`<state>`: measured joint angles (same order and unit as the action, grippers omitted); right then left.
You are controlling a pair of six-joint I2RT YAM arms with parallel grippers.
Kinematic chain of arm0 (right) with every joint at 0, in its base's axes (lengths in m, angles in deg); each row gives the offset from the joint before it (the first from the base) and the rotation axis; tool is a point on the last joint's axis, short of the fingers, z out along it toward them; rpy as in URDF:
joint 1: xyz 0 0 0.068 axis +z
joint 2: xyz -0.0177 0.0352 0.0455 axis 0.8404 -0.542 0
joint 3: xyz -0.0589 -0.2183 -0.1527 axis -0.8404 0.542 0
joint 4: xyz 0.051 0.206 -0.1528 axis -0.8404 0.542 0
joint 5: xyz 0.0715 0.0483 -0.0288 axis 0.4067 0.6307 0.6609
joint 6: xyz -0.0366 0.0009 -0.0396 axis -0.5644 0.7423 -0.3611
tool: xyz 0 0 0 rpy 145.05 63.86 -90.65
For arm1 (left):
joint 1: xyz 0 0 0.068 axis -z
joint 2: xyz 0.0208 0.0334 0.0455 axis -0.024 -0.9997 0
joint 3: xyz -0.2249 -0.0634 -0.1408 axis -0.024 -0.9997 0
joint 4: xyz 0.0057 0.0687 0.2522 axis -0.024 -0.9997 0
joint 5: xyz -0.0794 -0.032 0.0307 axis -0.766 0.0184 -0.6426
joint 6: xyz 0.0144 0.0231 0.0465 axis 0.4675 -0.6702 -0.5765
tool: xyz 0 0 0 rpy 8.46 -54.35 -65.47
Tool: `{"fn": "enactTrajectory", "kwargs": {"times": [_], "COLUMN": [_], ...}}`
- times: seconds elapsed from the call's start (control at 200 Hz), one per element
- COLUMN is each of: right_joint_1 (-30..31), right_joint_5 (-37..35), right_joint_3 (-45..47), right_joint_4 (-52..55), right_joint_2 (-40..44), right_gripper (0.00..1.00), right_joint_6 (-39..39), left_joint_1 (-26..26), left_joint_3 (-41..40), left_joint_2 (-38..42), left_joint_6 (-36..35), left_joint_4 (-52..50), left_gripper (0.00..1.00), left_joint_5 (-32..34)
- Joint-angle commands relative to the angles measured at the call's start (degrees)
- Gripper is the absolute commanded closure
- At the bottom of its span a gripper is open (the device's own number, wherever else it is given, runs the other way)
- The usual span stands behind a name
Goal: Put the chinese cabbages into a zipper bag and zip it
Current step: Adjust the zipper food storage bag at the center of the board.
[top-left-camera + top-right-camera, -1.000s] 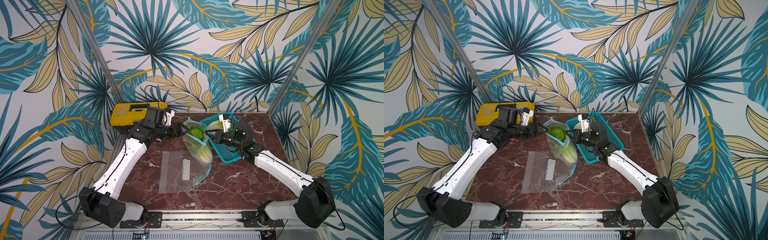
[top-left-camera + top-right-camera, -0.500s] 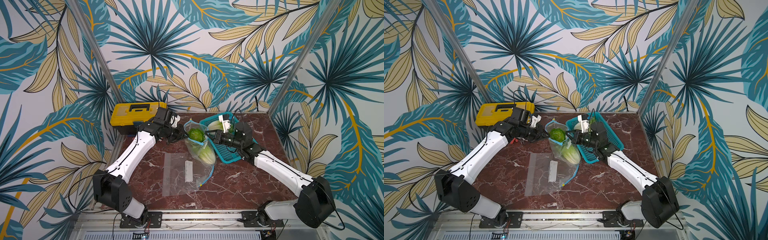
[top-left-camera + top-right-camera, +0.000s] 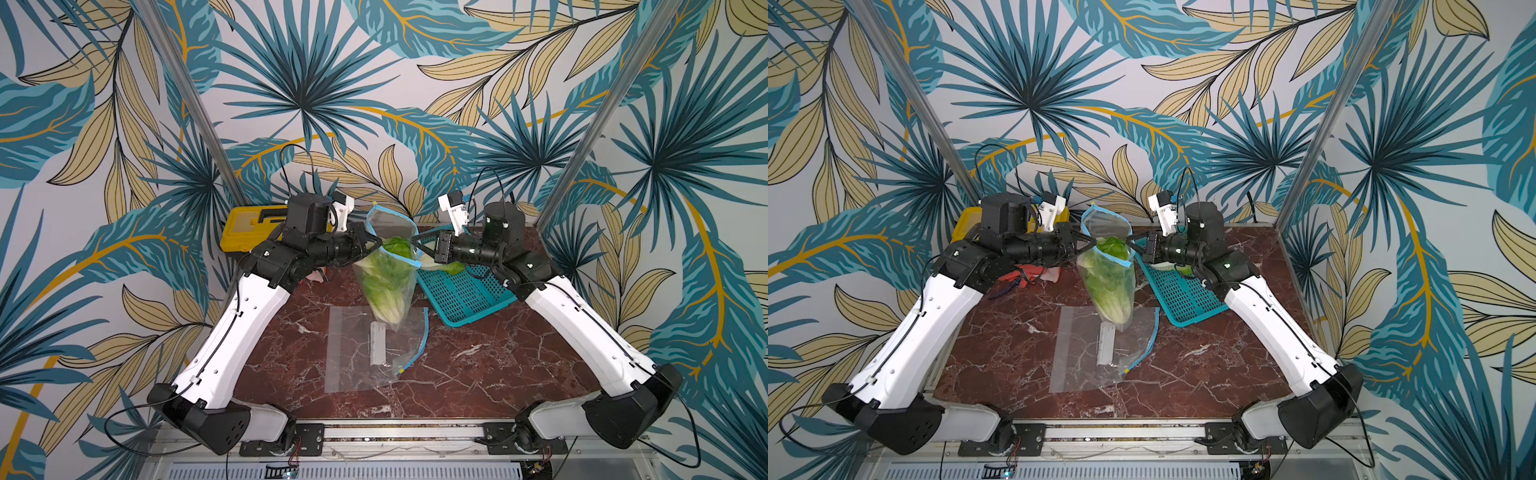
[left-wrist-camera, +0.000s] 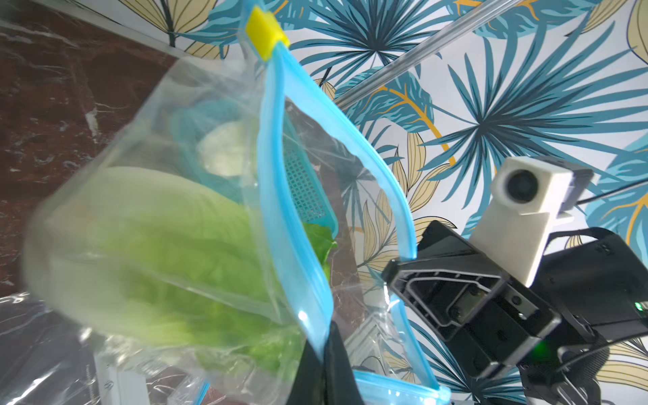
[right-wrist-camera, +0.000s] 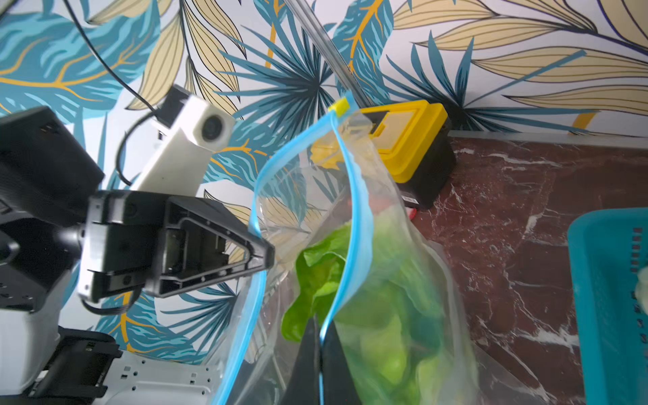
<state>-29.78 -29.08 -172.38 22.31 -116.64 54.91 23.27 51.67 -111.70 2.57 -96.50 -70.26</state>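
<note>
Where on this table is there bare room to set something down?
Widest bare marble lies between the flat zipper bag, teal basket and right arm. A narrower strip runs between that bag and the left arm. The back is crowded: left claw and right claw pinch the hanging zipper bag between the yellow toolbox and the basket.

Two chinese cabbages (image 3: 385, 291) (one bagged), two zipper bags (image 3: 391, 225), one basket (image 3: 462, 293), one toolbox (image 3: 244, 232).
</note>
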Motion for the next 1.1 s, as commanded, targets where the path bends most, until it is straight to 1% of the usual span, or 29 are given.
{"fn": "enactTrajectory", "kwargs": {"times": [0.0,0.045,0.075,0.12,0.14,0.15,0.155,0.165,0.215,0.29,0.33,0.385,0.431,0.476,0.521,0.591,0.706,0.741,0.781,0.821,0.841,0.861,0.916,0.951,0.976,1.016,1.091], "right_joint_1": [-0.3,-0.5,-0.5,-0.5,-0.5,-0.5,-0.5,-0.6,-0.9,-1.8,-2.9,-4.8,-5.6,-5.4,-5.4,-5.3,-5.1,-5.1,-5.1,-4.9,-4.7,-4.4,-3.5,-2.9,-2.6,-2.0,-0.9], "right_joint_5": [-2.5,-1.3,0.2,2.0,2.3,2.4,2.6,2.9,4.2,4.4,3.0,1.2,-1.9,-6.0,-8.1,-8.1,-8.1,-8.5,-8.3,-7.5,-7.0,-6.7,-6.6,-4.9,-3.4,-1.0,3.2], "right_joint_3": [3.0,5.7,7.9,10.0,10.1,10.0,9.7,9.2,6.7,3.2,0.7,-3.1,-6.4,-10.5,-13.3,-15.4,-13.9,-13.1,-13.2,-13.6,-13.8,-14.3,-17.0,-19.1,-20.9,-24.3,-28.8], "right_joint_4": [16.9,17.2,15.5,13.3,13.2,13.5,13.9,14.4,17.1,18.8,20.5,24.2,28.0,33.1,36.4,38.7,37.6,37.1,37.1,37.1,37.0,36.9,37.5,37.1,36.5,35.3,32.8], "right_joint_2": [-7.3,-7.4,-6.4,-4.6,-4.2,-4.1,-4.0,-4.0,-4.1,-4.0,-4.4,-6.0,-7.8,-10.3,-12.7,-15.2,-16.0,-16.4,-17.2,-18.1,-18.4,-18.7,-18.9,-18.3,-17.6,-16.7,-16.3], "right_gripper": [1.0,1.0,1.0,1.0,0.97,0.95,0.9,0.86,0.72,0.56,0.48,0.39,0.33,0.3,0.29,0.28,0.28,0.29,0.32,0.38,0.42,0.5,0.77,0.88,0.94,1.0,1.0], "right_joint_6": [-9.0,-9.0,-8.4,-8.0,-7.9,-8.0,-8.1,-8.2,-8.2,-6.4,-5.5,-5.1,-6.0,-9.1,-11.0,-12.6,-13.1,-13.2,-13.2,-13.1,-12.9,-12.8,-12.0,-11.2,-10.3,-8.9,-6.0], "left_joint_1": [0.6,0.5,-0.2,-1.5,-1.9,-1.9,-1.9,-1.9,-1.1,-0.3,-0.3,-0.3,-0.3,-0.2,-0.3,-0.3,-0.2,-0.3,-0.3,-0.2,-0.3,-0.3,-0.3,-0.3,-0.3,0.4,4.0], "left_joint_3": [-6.2,-9.4,-12.1,-15.4,-16.2,-16.3,-16.4,-16.4,-15.0,-12.6,-12.1,-12.0,-12.0,-12.2,-12.1,-11.8,-11.3,-11.4,-11.4,-11.2,-11.1,-10.9,-10.2,-9.4,-8.8,-8.4,-7.5], "left_joint_2": [-1.9,-1.3,-0.7,-0.3,-0.2,-0.1,0.0,0.0,0.3,0.5,0.5,0.6,0.7,0.8,0.8,0.8,1.2,1.3,1.2,0.9,0.8,0.5,0.2,0.3,0.4,0.6,-0.5], "left_joint_6": [2.1,-0.3,-0.2,0.5,1.0,1.1,1.1,1.2,0.0,-2.0,-2.7,-3.5,-4.2,-4.6,-5.0,-5.2,-6.1,-6.2,-6.5,-6.7,-6.7,-6.8,-7.1,-7.5,-7.5,-6.1,-5.5], "left_joint_4": [6.5,6.4,6.5,8.3,9.1,9.4,9.5,9.7,10.1,10.0,9.9,9.9,9.5,9.5,9.5,9.5,9.5,9.5,9.5,9.5,9.5,9.5,9.3,8.8,8.4,8.3,8.2], "left_gripper": [1.0,1.0,1.0,1.0,1.0,1.0,1.0,1.0,1.0,1.0,1.0,1.0,1.0,1.0,1.0,1.0,1.0,1.0,1.0,1.0,1.0,1.0,1.0,1.0,1.0,1.0,1.0], "left_joint_5": [-0.5,2.3,4.0,2.0,1.0,0.6,0.6,0.3,-0.1,-0.7,-1.3,-2.3,-2.5,-2.5,-3.0,-3.3,-2.2,-1.7,-1.3,-1.1,-1.2,-1.1,-0.9,-0.2,0.6,1.1,1.4]}}
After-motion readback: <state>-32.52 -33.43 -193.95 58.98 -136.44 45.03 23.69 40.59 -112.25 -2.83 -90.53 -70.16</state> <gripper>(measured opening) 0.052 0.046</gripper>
